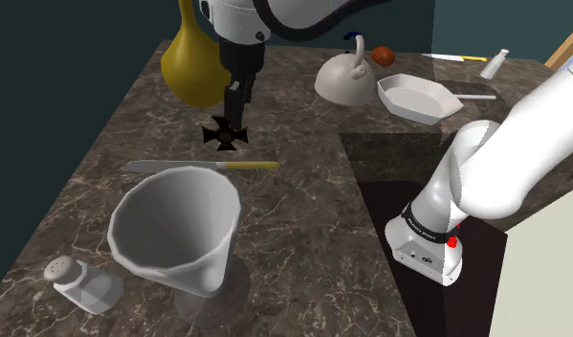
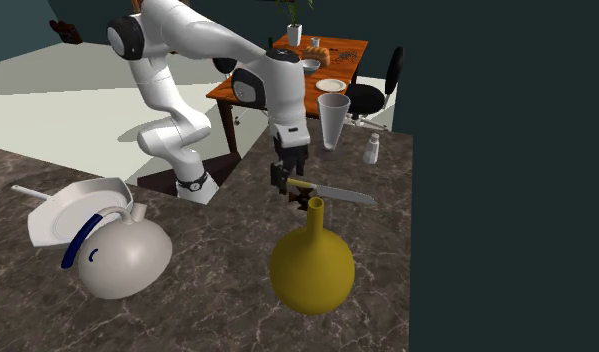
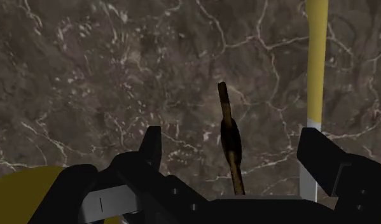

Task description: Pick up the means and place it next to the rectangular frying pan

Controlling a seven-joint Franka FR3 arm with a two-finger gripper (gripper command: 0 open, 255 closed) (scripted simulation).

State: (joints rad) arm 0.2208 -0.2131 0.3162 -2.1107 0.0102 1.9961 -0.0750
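A small dark cross-shaped piece (image 1: 224, 133) stands on edge on the brown marble counter (image 1: 303, 220). In the wrist view it shows as a thin dark brown strip (image 3: 229, 127). My black gripper (image 1: 235, 107) hangs straight above it, open. The fingers straddle the piece without touching it; in the wrist view the gripper (image 3: 231, 135) has one fingertip (image 3: 151, 135) on either side. The rectangular frying pan (image 1: 418, 97) is white and lies far off toward the shoulder view's upper right; it is at the left in the second exterior view (image 2: 67, 212).
A knife with a yellow handle (image 1: 193, 167) lies just beside the piece. A yellow vase (image 1: 191, 59) stands behind the gripper. A white goblet (image 1: 179, 230) and a shaker (image 1: 83, 283) are nearer the camera. A white kettle (image 1: 348, 77) sits beside the pan.
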